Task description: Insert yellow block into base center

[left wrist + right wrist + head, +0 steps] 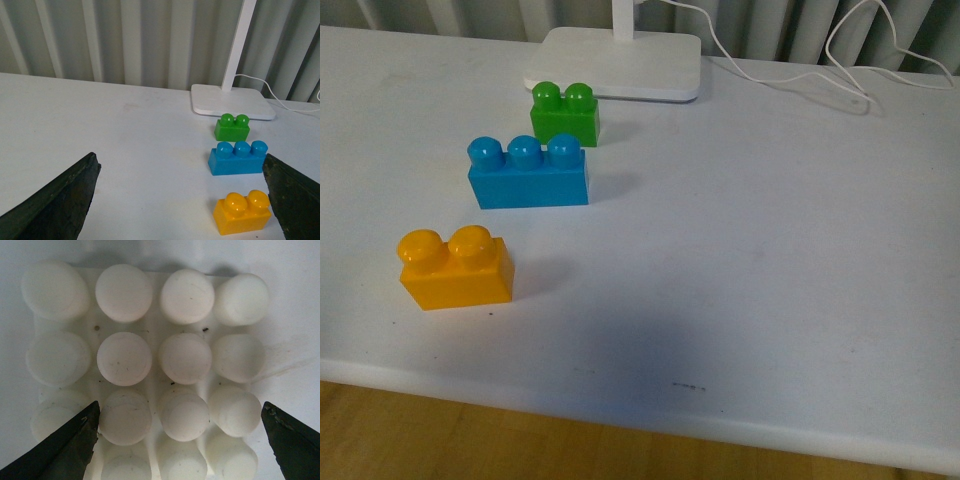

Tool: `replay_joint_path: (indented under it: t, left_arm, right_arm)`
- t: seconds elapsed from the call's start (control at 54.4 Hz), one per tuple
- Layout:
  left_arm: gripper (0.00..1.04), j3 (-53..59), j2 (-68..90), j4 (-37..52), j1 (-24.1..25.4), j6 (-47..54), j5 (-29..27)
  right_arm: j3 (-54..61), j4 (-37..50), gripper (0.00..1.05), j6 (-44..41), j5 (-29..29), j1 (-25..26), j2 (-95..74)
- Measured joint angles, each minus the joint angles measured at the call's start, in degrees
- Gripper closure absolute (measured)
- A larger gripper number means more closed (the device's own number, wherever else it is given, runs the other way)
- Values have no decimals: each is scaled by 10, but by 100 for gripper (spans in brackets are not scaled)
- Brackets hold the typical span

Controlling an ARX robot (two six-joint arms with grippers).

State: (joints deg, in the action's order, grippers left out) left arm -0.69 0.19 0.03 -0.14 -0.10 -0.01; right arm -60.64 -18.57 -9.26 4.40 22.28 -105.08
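Observation:
The yellow block (457, 268) stands upright on the white table, near its front left. The left wrist view also shows the yellow block (243, 212), just inside one dark finger (295, 200) of my left gripper (180, 165), which is open and holds nothing. The base (154, 326) fills the right wrist view, a white plate with rows of round studs. My right gripper (180, 410) hangs open close above it, its dark fingers (65, 450) on either side. The base and both grippers are out of the front view.
A blue three-stud brick (528, 177) and a green two-stud brick (565, 113) stand behind the yellow block. A white lamp foot (617, 62) with its cable (800, 75) sits at the back. The table's front edge (620, 400) runs below.

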Motion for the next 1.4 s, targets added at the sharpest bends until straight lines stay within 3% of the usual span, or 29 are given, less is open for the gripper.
replay_joint_path:
  t: [0.166, 0.441, 0.717, 1.14, 1.398]
  left_arm:
    - [6, 0, 0, 0, 0, 0, 0]
    - [6, 0, 0, 0, 0, 0, 0]
    - [6, 0, 0, 0, 0, 0, 0]
    - [6, 0, 0, 0, 0, 0, 0]
    - [6, 0, 0, 0, 0, 0, 0]
  right_arm:
    - [0, -7, 9, 23, -40, -3, -10]
    - [42, 40, 9, 64, -39, -50, 0]
    - [72, 78, 9, 159, 0, -197, 5]
    - [51, 76, 8, 373, 63, -414, -20]
    - [0, 43, 8, 451, 97, -504, -50]
